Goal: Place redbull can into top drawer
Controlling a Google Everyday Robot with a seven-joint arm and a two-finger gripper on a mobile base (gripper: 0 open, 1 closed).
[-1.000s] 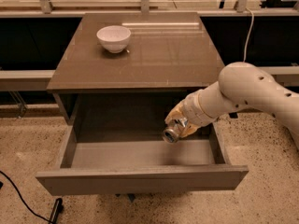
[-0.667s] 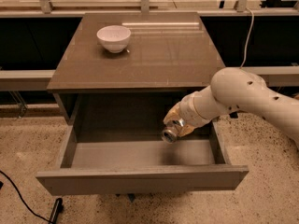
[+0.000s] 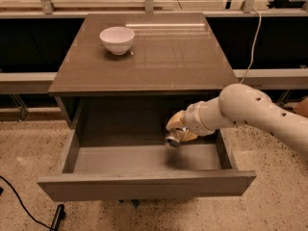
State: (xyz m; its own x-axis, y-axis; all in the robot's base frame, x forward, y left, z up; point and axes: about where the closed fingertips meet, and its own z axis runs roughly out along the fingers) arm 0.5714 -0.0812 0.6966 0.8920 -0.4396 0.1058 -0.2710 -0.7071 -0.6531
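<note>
- My gripper (image 3: 178,131) hangs in the open mouth of the top drawer (image 3: 144,187), toward its right rear, just below the front edge of the counter (image 3: 163,64)
- My fingers (image 3: 177,121), tan and soft-looking, are opening to let go of the redbull can (image 3: 172,139)
- The redbull can is a slim metal cylinder, tilted, with its round silver end facing forward and down, over the right part of the drawer's floor; I cannot tell whether it touches that floor
- The top drawer is pulled out: wide, shallow, matte grey, with a plain flat front panel and smooth grey walls and floor inside
- The counter is a brown slab, smooth and faintly glossy, with a pale streak of reflected light near its back edge
- A white bowl (image 3: 117,39), round and shiny, stands on the rear left of the counter, well apart from the can
- My arm (image 3: 252,110) reaches in from the right, a rounded white shell with small dark dots
- The floor (image 3: 279,201) is speckled beige stone, and a thin black cable (image 3: 19,203) curves across it at the lower left
</note>
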